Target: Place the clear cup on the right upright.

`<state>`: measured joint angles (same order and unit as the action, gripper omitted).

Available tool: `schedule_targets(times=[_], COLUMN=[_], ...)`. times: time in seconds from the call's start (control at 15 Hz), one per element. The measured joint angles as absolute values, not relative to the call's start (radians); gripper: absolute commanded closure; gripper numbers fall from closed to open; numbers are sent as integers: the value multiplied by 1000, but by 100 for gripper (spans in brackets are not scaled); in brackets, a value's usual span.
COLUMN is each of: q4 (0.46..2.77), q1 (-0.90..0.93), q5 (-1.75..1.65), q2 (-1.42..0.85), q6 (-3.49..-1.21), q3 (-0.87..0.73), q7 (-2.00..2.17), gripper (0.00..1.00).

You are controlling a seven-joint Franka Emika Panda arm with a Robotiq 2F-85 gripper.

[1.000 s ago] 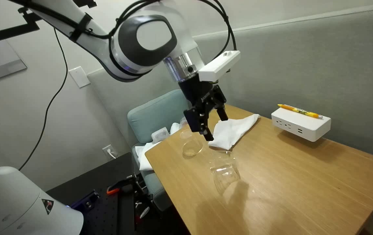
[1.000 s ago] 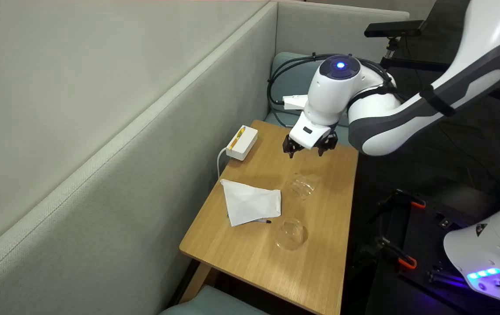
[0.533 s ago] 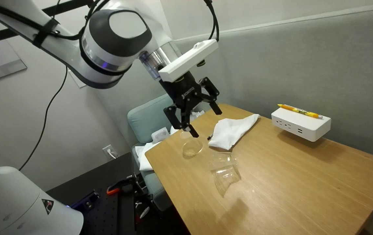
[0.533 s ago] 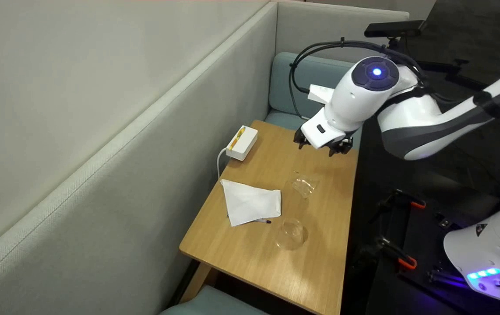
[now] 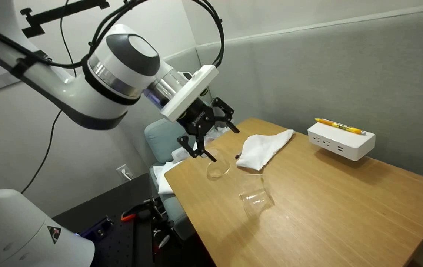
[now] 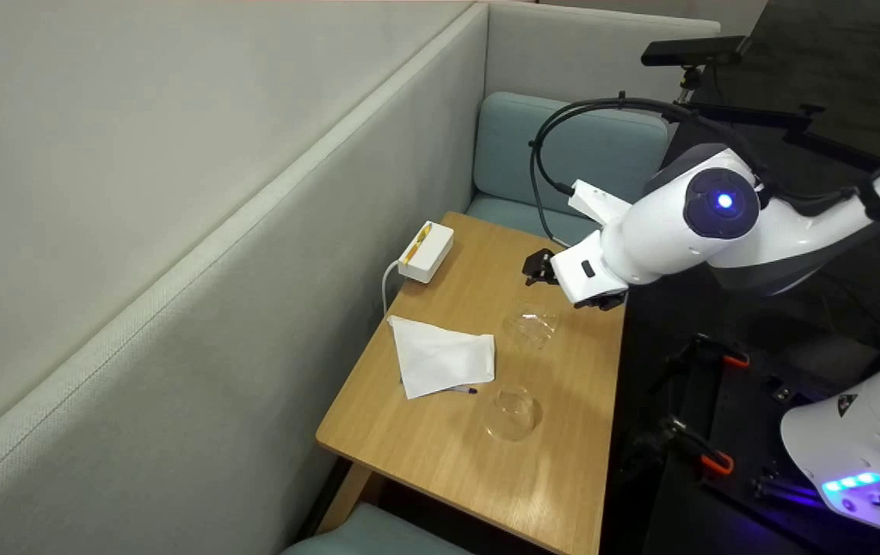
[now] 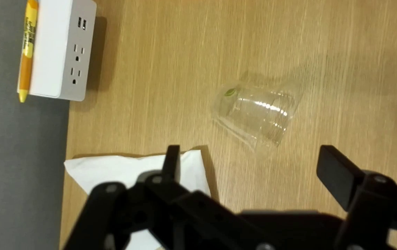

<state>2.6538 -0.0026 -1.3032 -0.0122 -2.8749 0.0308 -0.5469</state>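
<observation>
A clear cup (image 7: 254,111) lies on its side on the wooden table, with a small green mark near its narrow end. It also shows in both exterior views (image 5: 256,198) (image 6: 535,325). A near-identical clear cup stands on the table in both exterior views (image 5: 217,170) (image 6: 511,414); it is outside the wrist view. My gripper (image 5: 225,145) is open and empty above the table, apart from both cups. In the wrist view, the gripper (image 7: 249,152) has its fingers (image 7: 339,177) wide apart, with bare table between them and the lying cup beyond the fingertips.
A white napkin (image 6: 444,356) with a dark pen (image 6: 465,389) at its edge lies beside the cups. A white power box (image 5: 339,140) with a yellow pen (image 5: 339,126) on top sits at the padded wall (image 5: 345,78). The table's edge (image 5: 187,207) is near.
My arm and gripper have moved left in one exterior view and right and lower in another, and the wrist has turned. Both cups have stayed in place.
</observation>
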Motion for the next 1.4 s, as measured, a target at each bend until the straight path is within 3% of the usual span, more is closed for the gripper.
schedule_targets(times=[1.0,1.07,1.13,1.4], q4=[2471,2459,2447,2410], q1=[9,8,7,2], q5=[-2052,-2083,-2112,-2206], q2=[-368,-389,-409,-466], q6=[-2713,-2699,-2689,-2671], q3=[63,66,67,67], q7=[501,544,585,708], gripper=[0,25,26,58])
